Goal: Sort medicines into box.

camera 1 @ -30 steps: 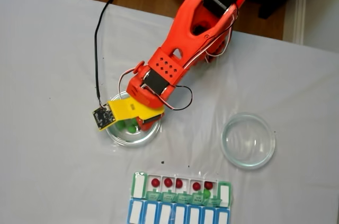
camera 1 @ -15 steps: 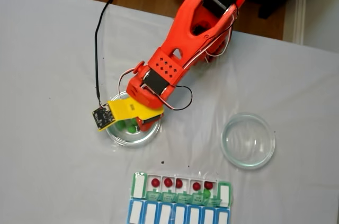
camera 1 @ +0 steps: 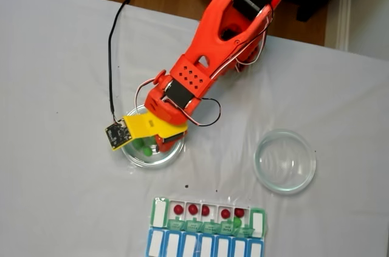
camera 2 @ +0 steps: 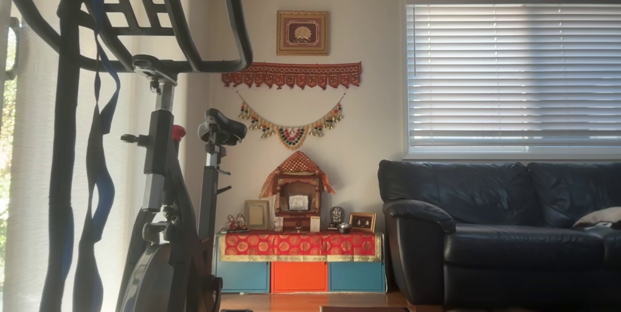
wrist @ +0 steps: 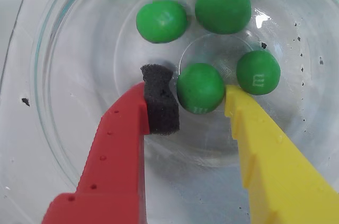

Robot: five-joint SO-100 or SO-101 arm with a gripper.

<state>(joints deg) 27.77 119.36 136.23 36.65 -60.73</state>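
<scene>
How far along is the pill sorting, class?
Done: five red pills sit in the organiser. In hand: the gripper, open, brackets one green pill in the glass dish. Left: four green pills.

Room past my counter: beige wall [camera 2: 368, 123], blinds on window [camera 2: 514, 74] far right, black leather sofa [camera 2: 499, 234] below, exercise bike [camera 2: 165, 195] near left, wood floor [camera 2: 301, 301], white counter [camera 1: 55, 196].
</scene>
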